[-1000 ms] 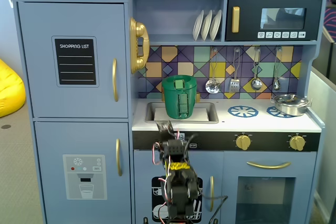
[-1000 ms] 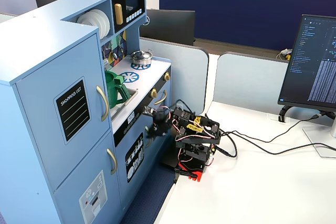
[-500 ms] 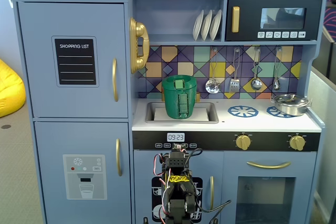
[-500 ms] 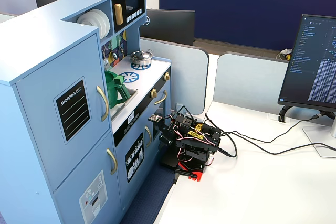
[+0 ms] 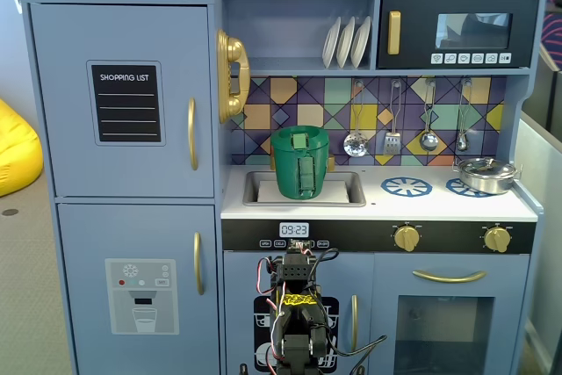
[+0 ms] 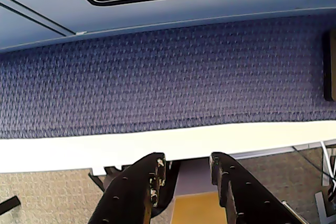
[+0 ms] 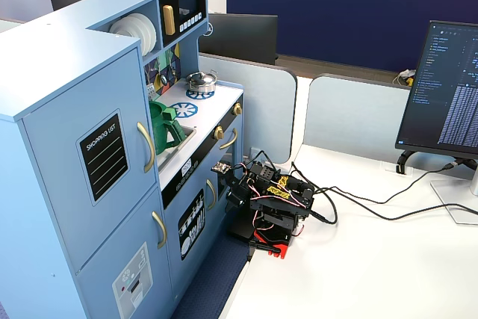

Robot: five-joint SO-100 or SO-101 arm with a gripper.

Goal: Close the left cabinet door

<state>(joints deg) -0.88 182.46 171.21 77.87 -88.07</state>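
The left cabinet door (image 5: 123,98) is light blue with a black "SHOPPING LIST" panel (image 5: 128,103) and a curved gold handle (image 5: 192,133). It sits flush with the cabinet front in both fixed views, also seen from the side (image 7: 89,162). My arm (image 5: 299,305) is folded low in front of the kitchen's lower middle door, far below and right of that handle. It sits on the white table (image 7: 358,259), also shown there folded (image 7: 272,199). In the wrist view my gripper (image 6: 187,157) points down past the table edge, jaws apart and empty.
Below the left door is the blue door with the grey ice-dispenser panel (image 5: 140,296). A green can (image 5: 300,162) stands in the sink, a gold phone (image 5: 233,75) hangs beside the door, a pot (image 5: 486,173) is on the stove. Blue carpet (image 6: 168,77) lies between table and kitchen. A monitor (image 7: 448,87) and cables are on the table.
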